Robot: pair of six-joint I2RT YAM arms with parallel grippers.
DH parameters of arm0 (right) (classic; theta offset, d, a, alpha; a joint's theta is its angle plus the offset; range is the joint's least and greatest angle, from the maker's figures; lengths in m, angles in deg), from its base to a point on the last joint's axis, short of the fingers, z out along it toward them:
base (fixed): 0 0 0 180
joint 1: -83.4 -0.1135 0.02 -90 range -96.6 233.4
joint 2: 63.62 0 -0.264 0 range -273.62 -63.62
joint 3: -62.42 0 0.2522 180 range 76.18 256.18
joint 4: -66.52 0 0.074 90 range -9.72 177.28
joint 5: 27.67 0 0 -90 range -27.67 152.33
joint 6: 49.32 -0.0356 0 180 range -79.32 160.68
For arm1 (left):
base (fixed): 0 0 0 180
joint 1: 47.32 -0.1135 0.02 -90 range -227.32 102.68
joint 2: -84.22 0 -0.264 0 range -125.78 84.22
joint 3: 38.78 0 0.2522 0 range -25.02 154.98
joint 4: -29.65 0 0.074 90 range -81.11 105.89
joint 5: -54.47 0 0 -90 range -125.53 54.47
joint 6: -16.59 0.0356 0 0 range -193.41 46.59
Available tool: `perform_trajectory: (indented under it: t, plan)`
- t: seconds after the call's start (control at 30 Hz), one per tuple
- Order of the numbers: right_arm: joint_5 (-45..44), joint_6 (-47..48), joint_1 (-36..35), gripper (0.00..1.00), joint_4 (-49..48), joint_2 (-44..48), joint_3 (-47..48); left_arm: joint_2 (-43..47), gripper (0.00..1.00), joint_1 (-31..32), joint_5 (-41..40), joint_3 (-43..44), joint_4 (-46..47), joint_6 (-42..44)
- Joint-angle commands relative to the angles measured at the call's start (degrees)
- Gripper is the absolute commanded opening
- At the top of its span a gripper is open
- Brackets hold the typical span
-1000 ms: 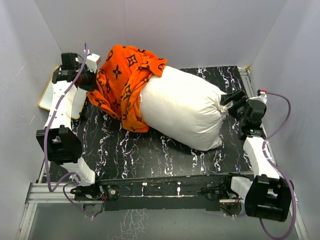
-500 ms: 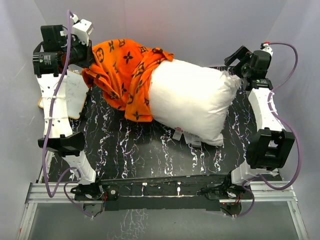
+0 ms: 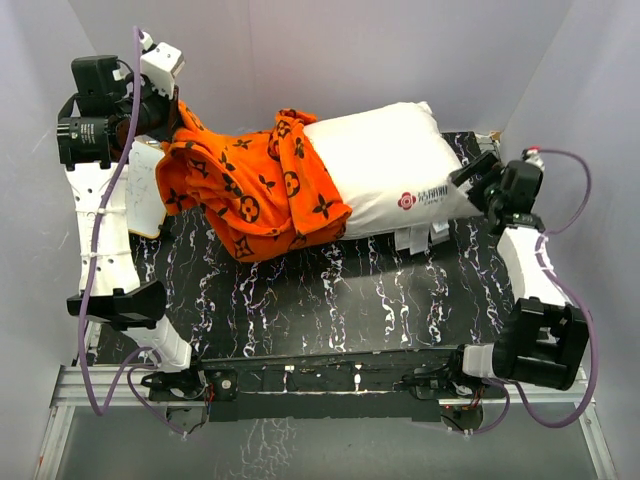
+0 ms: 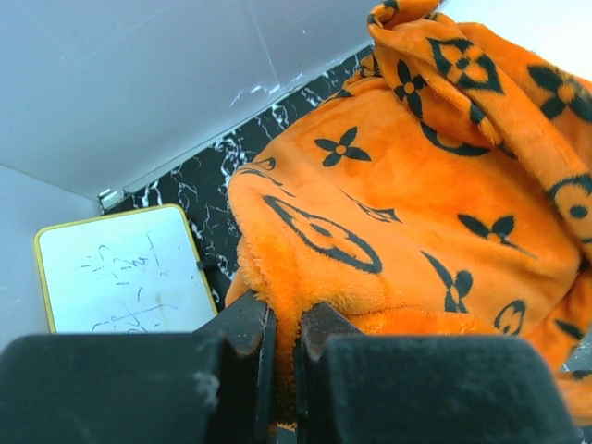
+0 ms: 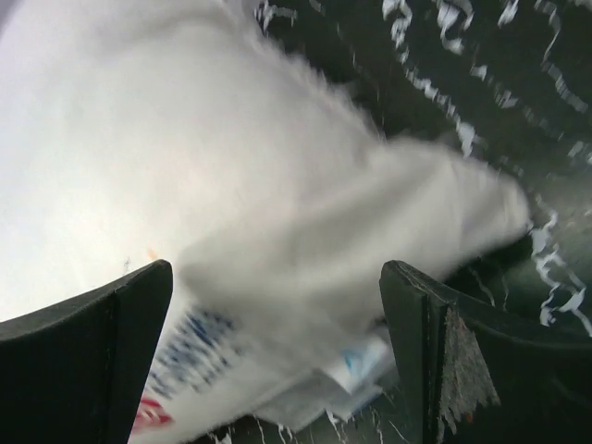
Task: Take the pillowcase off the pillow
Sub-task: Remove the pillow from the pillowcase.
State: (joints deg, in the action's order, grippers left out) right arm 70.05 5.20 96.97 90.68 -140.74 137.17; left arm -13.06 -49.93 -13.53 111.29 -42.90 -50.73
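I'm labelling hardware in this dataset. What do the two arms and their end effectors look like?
The left arm and right arm have white link shells with bulky black joint housings. A thin purple cable loops along each. The left end effector and right end effector have blocky black fingers.

The blurred white pillow [image 5: 231,185] fills the view's upper left and middle, one corner reaching between the right gripper's [image 5: 277,305] widely spread black fingers [image 5: 83,370]. Printed labels [image 5: 361,370] hang below it. The black marbled table [image 5: 518,74] shows toward the right.
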Motion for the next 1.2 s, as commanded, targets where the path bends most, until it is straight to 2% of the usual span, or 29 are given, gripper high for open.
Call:
perform_trajectory:
  t: [0.0, 0.1, 0.3, 0.4, 0.5, 0.67, 0.73, 0.83, 0.97, 1.0, 1.03, 1.1, 1.13, 1.17]
  plan:
    - [7.75, -3.11, -0.51, 0.98, -12.74, 0.27, -9.74, 4.81, 0.0, -0.01, -1.87, -3.68, 6.97, 2.7]
    - [12.59, -4.83, -0.6, 0.98, -13.81, -4.95, -9.5, 5.83, 0.0, 0.01, -2.68, -7.22, 8.31, 4.1]
    - [19.33, -9.98, -0.8, 0.99, -26.54, -10.37, -9.61, 5.87, 0.0, 0.06, -5.46, -11.01, 9.07, 7.56]
    - [16.93, -12.39, -0.61, 0.99, -32.83, -10.95, -10.34, 5.87, 0.0, 0.01, -6.22, -12.34, 9.65, 8.52]
    - [14.29, -17.96, -0.45, 0.98, -46.71, -11.16, -14.25, 5.98, 0.0, 0.03, -6.85, -13.58, 9.89, 9.59]
    - [19.41, -30.1, -3.85, 0.98, -81.76, -21.61, -17.79, 6.18, 0.0, 0.06, -6.56, -15.19, 10.45, 11.31]
    - [19.3, -27.71, -7.66, 0.98, -82.5, -23.89, -15.99, 5.32, 0.0, 0.01, -6.17, -14.07, 9.13, 11.86]
    - [18.29, -20.5, -14.78, 0.98, -76.93, -26.39, -10.91, 4.42, 0.0, 0.07, -5.14, -12.68, 7.61, 12.29]
    - [17.14, -18.98, -20.17, 0.98, -75.67, -29.86, -6.95, 3.76, 0.0, 0.09, -4.13, -11.14, 5.97, 12.86]
    - [16.9, -18.7, -20.67, 0.9, -75.46, -30.4, -6.02, 3.68, 0.0, 0.1, -4.08, -11.01, 5.7, 13.1]
    - [16.56, -18.27, -21.13, 0.73, -74.25, -30.75, -5.09, 3.62, 0.0, 0.12, -4.0, -10.98, 5.57, 13.32]
    - [14.73, -17.36, -21.37, 0.26, -71.07, -30.58, -3.48, 3.63, 0.0, 0.13, -4.11, -10.86, 5.29, 13.71]
    - [13.35, -16.69, -21.32, 0.11, -69.82, -29.91, -3.28, 3.61, 0.0, 0.14, -4.31, -10.43, 5.04, 13.85]
    - [11.56, -15.49, -21.38, 0.08, -68.56, -28.75, -3.31, 3.55, 0.0, 0.15, -4.56, -9.98, 4.83, 14.0]
